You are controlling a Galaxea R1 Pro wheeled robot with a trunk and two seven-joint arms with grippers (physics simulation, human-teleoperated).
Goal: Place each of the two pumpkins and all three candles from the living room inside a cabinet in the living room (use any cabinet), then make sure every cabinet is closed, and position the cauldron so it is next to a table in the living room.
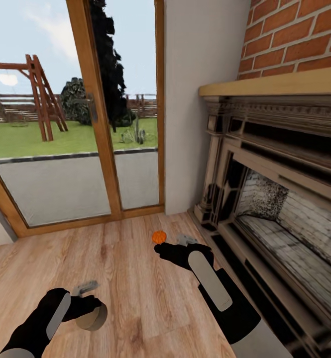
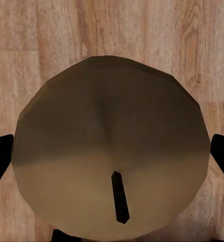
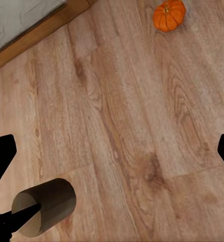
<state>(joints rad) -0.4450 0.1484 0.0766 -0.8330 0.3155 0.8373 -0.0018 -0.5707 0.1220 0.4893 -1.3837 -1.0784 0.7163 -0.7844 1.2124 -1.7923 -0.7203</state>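
My left gripper (image 1: 88,303) is shut on a grey-tan candle (image 1: 92,318), held low over the wood floor at the bottom left of the head view. In the left wrist view the candle's round top (image 2: 112,116) with its dark wick spans the space between the dark fingertips (image 2: 0,161). One orange pumpkin (image 1: 159,236) sits on the floor near the fireplace corner. My right gripper (image 1: 172,244) hovers just beside and above it, open and empty. The right wrist view shows the pumpkin (image 3: 169,15) on the floor and the held candle (image 3: 44,206).
A stone fireplace (image 1: 265,199) with a wooden mantel (image 1: 275,84) fills the right side under a brick wall. Glass patio doors (image 1: 75,164) in a wood frame close off the far side. Open wood floor (image 1: 130,278) lies between.
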